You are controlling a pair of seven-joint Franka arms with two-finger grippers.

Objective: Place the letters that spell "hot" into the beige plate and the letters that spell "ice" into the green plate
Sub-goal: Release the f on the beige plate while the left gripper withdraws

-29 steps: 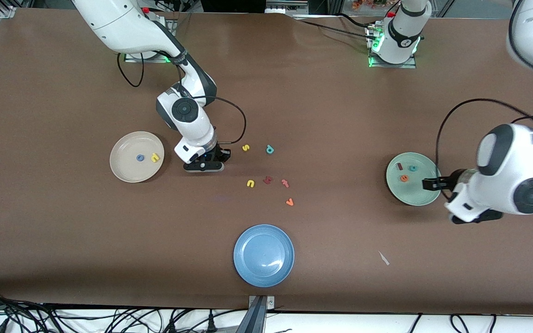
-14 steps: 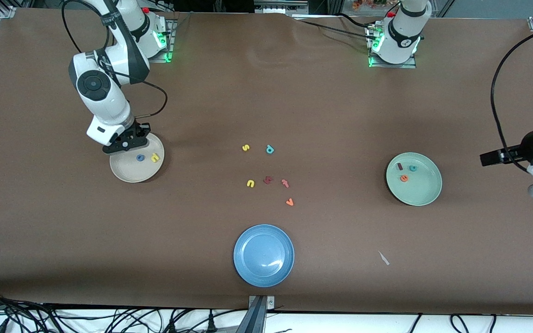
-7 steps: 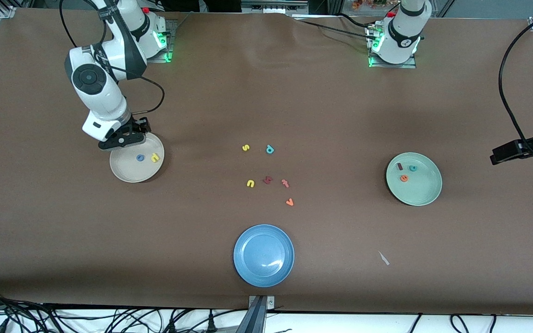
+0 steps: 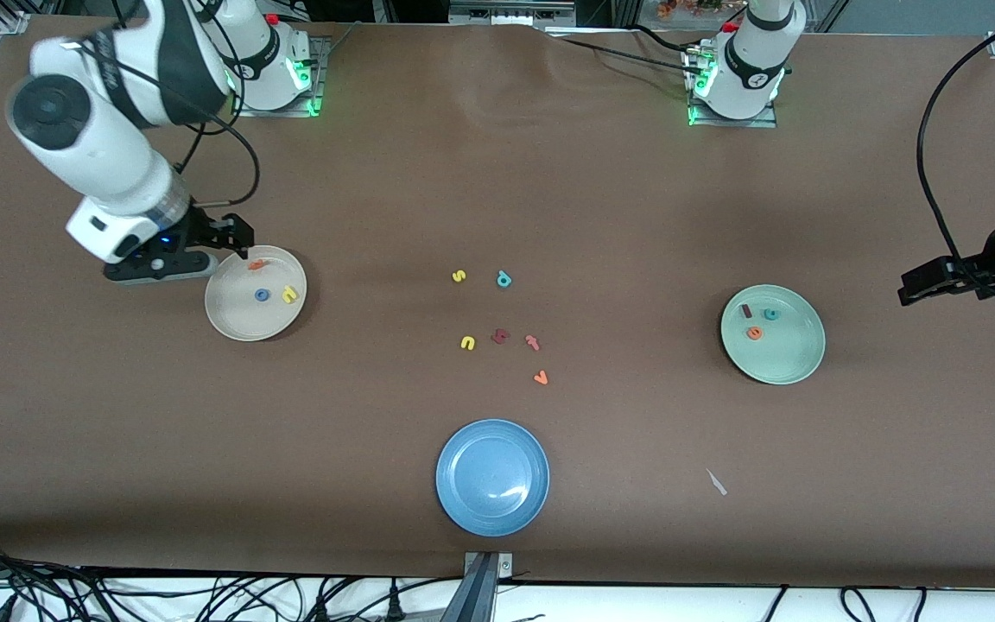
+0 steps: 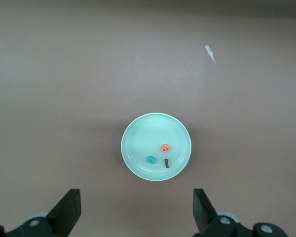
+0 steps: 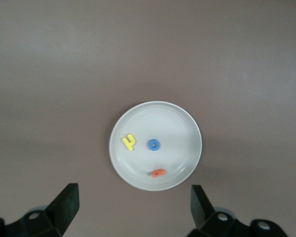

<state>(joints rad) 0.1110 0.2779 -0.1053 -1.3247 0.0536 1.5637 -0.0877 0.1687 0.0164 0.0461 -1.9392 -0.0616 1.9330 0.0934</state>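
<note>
The beige plate (image 4: 238, 321) (image 6: 172, 123) lies toward the right arm's end of the table. In it are the yellow "h" (image 4: 290, 294) (image 6: 129, 142), the blue "o" (image 4: 262, 295) (image 6: 154, 144) and the orange "t" (image 4: 256, 264) (image 6: 159, 173). My right gripper (image 4: 204, 250) (image 6: 132, 210) hangs open and empty just outside that plate's rim. The green plate (image 4: 795, 354) (image 5: 143, 136) holds the dark red "i" (image 4: 746, 310) (image 5: 166, 162), the teal "c" (image 4: 771, 314) (image 5: 150, 160) and the orange "e" (image 4: 754, 333) (image 5: 165, 148). My left gripper (image 4: 921, 289) (image 5: 136, 212) is open and empty over bare table beside the green plate.
A blue plate (image 4: 492, 501) sits near the table's front edge. Between the two other plates lie loose letters: yellow "s" (image 4: 459, 276), teal "p" (image 4: 503, 278), yellow "u" (image 4: 467, 343), a dark red letter (image 4: 500, 336), a pinkish-red "t" (image 4: 533, 342), an orange one (image 4: 540, 377). A white scrap (image 4: 716, 482) lies nearby.
My right gripper has opened and risen away from the beige plate, and the orange "t" now lies in it. The left arm has also risen higher.
</note>
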